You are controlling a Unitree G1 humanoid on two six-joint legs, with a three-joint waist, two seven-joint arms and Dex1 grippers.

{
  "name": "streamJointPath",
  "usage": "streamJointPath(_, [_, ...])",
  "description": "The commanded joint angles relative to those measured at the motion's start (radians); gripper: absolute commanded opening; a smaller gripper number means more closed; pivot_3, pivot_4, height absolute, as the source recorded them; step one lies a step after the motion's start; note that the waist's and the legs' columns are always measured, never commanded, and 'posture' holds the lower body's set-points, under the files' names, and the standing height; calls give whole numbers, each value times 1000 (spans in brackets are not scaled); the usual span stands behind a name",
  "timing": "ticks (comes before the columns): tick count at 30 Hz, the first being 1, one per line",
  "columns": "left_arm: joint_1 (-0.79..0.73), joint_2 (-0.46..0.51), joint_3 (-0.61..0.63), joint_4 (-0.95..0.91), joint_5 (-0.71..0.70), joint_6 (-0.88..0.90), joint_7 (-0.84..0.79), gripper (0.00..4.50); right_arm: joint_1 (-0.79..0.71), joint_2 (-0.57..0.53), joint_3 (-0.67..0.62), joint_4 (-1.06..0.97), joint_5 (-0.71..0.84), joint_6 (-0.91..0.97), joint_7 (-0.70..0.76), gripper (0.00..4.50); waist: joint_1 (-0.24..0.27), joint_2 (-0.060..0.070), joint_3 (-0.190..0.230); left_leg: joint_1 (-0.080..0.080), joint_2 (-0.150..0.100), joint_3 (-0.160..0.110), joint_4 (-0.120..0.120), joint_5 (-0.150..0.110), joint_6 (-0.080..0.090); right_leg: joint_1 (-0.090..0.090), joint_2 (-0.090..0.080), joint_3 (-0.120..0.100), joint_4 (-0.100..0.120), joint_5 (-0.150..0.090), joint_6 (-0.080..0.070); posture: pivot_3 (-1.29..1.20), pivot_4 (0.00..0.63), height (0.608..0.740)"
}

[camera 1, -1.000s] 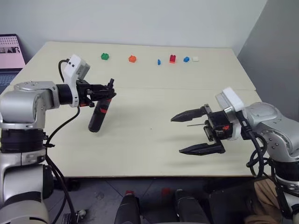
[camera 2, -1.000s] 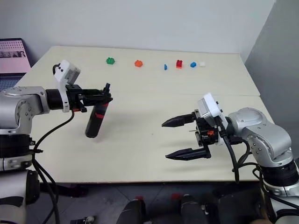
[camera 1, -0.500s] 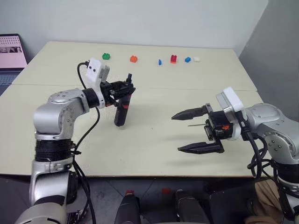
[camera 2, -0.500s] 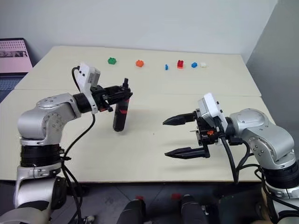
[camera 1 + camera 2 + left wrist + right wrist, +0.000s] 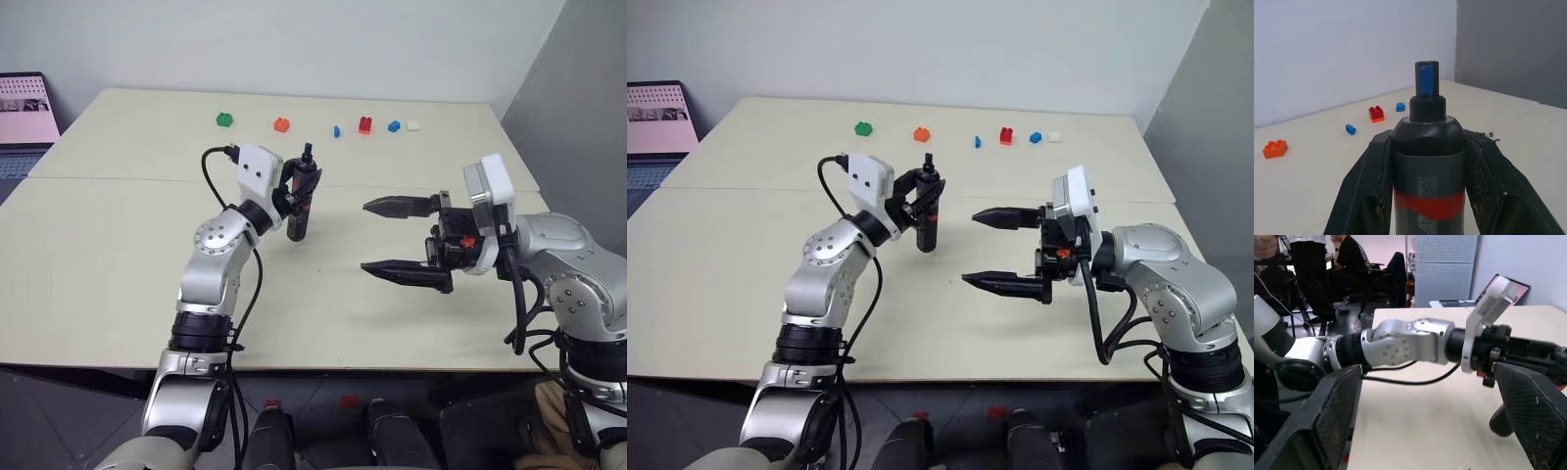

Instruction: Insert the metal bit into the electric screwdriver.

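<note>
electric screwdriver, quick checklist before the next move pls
1. Electric screwdriver gripped by the left claw, a finger on each side of its body: ok.
2. Screwdriver upright, narrow end up: ok.
3. Right claw open wide and pointing toward the screwdriver: ok.
4. Metal bit in the right claw: none, nothing is between its fingers.
5. Gap between the right claw's fingertips and the screwdriver: ok, apart.
6. Toy bricks far off along the table's back edge: ok.
</note>
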Motion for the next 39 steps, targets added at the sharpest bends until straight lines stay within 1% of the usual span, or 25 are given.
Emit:
streamJointPath(1, [22, -2, -6, -4, 7, -59, 1, 1643, 1, -3, -28, -38, 17, -13, -16, 4500, -1, 0, 0, 0, 0, 0, 0, 0, 0, 0, 0, 0, 0, 0, 0, 0, 150, 740])
streamJointPath(5, [60, 16, 2, -25, -9, -36, -16, 1643, 6, -11, -28, -44, 20, -10, -17, 4500, -2, 0, 0, 2, 0, 0, -1, 0, 0, 1, 0, 0, 0, 0, 0, 0, 150, 740])
streamJointPath(10, [156, 63, 28, -149, -36, 28, -8, 1643, 14, -21, -19, -47, 13, -10, -7, 4500, -11, 0, 0, 5, 0, 1, -1, 0, 0, 3, 0, 1, 0, -2, 2, 0, 150, 740])
streamJointPath(15, [226, 81, 39, -263, -68, 90, 11, 1643, 16, -28, -9, -41, 7, -13, 4, 4500, -10, 0, 0, 5, 0, 1, -1, 0, 0, 3, 0, 2, 0, -2, 2, 0, 150, 740])
streamJointPath(21, [254, 87, 35, -309, -79, 117, 28, 1643, 7, -28, 12, -18, -22, -27, 18, 4500, -9, 0, 0, 6, 0, 2, -1, 0, 0, 4, 0, 2, 0, -4, -1, 0, 150, 740])
streamJointPath(26, [233, 73, 20, -312, -71, 101, 39, 1643, -18, -83, 57, 46, -121, -64, 59, 4500, -9, 0, 0, 6, 0, 2, -1, 0, 0, 4, 0, 3, -1, -4, -1, 0, 150, 740])
streamJointPath(31, [187, 39, -5, -342, -78, 78, 54, 1642, -107, -200, 145, 192, -287, -116, 153, 4500, -8, 1, 0, 5, 0, 4, -1, 0, 0, 3, 0, 3, -2, -4, -1, 0, 150, 740])
streamJointPath(35, [153, -4, -45, -368, -85, 68, 49, 1642, -193, -282, 260, 361, -467, -254, 279, 4500, -8, 1, 0, 4, 0, 4, -1, 0, 0, 3, 0, 3, -5, -4, -1, 0, 150, 740])
streamJointPath(39, [151, -27, -84, -370, -79, 43, 28, 1642, -273, -286, 350, 508, -584, -362, 385, 4500, -8, 2, 1, 3, 0, 5, -3, 0, 0, 3, -1, 4, -9, -1, 3, 0, 150, 740])
